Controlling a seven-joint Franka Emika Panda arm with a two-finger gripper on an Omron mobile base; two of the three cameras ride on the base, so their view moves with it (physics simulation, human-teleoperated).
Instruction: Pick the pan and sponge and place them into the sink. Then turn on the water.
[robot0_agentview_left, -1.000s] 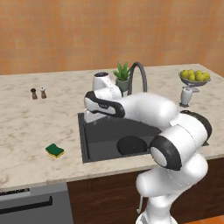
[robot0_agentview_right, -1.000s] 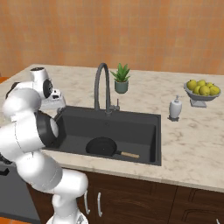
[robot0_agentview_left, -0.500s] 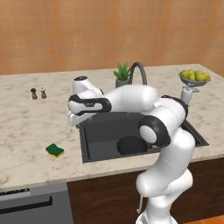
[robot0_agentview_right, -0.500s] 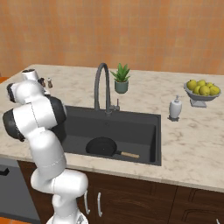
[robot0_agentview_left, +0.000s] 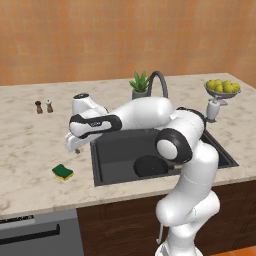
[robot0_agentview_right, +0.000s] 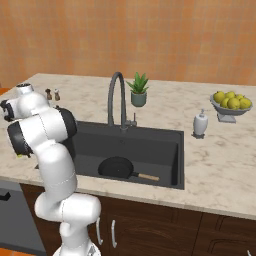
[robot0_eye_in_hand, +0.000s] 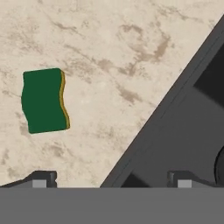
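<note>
The black pan (robot0_agentview_left: 150, 165) lies inside the dark sink (robot0_agentview_left: 112, 150), its handle (robot0_agentview_right: 145, 176) pointing toward the front right. On the marble counter left of the sink rests the sponge (robot0_agentview_left: 63, 172), green top up. In the hand view the sponge (robot0_eye_in_hand: 43, 100) is up and to the left, with the sink's rim (robot0_eye_in_hand: 175, 118) running diagonally on the right. My gripper (robot0_agentview_left: 74, 146) hangs open over the counter between the sponge and the sink's left rim, with nothing between its fingertips (robot0_eye_in_hand: 43, 178). The arched faucet (robot0_agentview_right: 116, 100) stands behind the basin; the water is out of view.
Salt and pepper shakers (robot0_agentview_left: 44, 106) stand at the back left of the counter. A potted plant (robot0_agentview_left: 140, 85) sits behind the sink, with a soap dispenser (robot0_agentview_left: 213, 110) and a fruit bowl (robot0_agentview_left: 222, 89) to its right. A dishwasher front (robot0_agentview_left: 35, 235) is below the counter.
The arm has swung left, from above the sink to the counter beside its left rim, closer to the sponge. Pan and sponge have not moved.
</note>
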